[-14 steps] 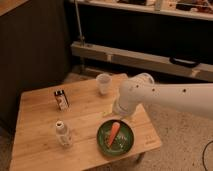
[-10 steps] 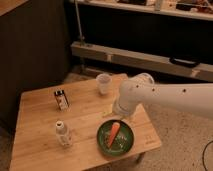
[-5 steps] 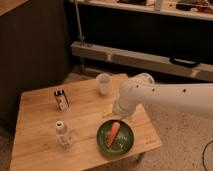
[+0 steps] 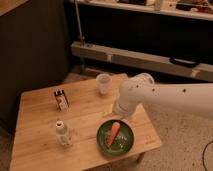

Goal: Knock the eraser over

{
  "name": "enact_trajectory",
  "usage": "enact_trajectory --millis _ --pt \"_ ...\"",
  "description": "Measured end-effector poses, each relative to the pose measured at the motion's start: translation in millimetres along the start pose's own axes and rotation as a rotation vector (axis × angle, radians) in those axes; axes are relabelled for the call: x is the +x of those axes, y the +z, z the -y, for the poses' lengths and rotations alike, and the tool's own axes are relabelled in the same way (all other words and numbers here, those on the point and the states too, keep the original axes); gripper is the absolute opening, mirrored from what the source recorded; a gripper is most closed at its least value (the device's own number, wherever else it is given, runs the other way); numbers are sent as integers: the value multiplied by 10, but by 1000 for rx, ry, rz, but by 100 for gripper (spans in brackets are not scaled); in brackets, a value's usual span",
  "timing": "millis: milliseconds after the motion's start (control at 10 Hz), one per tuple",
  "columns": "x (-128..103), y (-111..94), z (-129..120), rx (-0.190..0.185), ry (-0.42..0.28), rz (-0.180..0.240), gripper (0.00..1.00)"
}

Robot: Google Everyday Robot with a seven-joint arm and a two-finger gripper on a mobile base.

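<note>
The eraser (image 4: 61, 99) is a small dark block with a white-and-orange label. It stands upright on the back left part of the wooden table (image 4: 35, 135). My white arm reaches in from the right over the table's right half. Its gripper (image 4: 118, 110) end hangs low above the table's middle, just behind the green plate and well to the right of the eraser. The arm's bulk hides most of the gripper. Nothing is held in it.
A small white bottle (image 4: 61, 133) stands in front of the eraser near the table's left front. A clear plastic cup (image 4: 103, 83) stands at the back edge. A green plate (image 4: 102, 142) with a carrot (image 4: 114, 131) lies at the front right. Metal shelving runs behind.
</note>
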Motion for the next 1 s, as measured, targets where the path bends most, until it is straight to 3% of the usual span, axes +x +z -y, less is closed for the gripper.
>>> enact_trajectory --millis 1000 --pt "-72 -49 -6 10 -1 -2 80"
